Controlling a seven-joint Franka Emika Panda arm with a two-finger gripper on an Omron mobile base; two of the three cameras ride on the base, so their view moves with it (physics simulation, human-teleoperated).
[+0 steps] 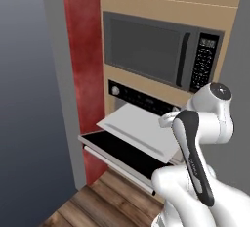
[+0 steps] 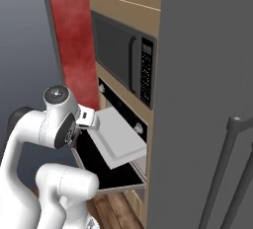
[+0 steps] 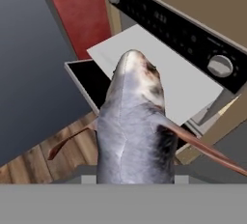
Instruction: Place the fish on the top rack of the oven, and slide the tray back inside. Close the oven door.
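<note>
While the gripper [image 3: 132, 182] is sitting pinched on the fish [image 3: 132, 131] and holding it in the air short of the pulled-out top rack [image 3: 159, 68], the biggest risk is judged to be a release too early: the fish is hanging over the near edge of the rack and the open oven door [image 3: 89, 80], so letting go here is likely sending it onto the door glass or the wood floor [image 3: 43, 155] instead of the sheet. Next, a low approach is risking a knock against the rack's front edge, which could be shoving the tray back into the oven [image 1: 141, 99] before anything is on it. Smaller worry: the fish's long thin fins are sticking out sideways and could be catching on the control strip [image 3: 188, 30]. The rack is looking flat, pale and bare, offering plenty of landing area. The door is lying fully down below it. Around this, a microwave [image 1: 161, 50] is sitting above the oven, a red wall panel [image 1: 80, 50] is standing to the left, and a grey fridge [image 2: 207, 99] is crowding the right.
</note>
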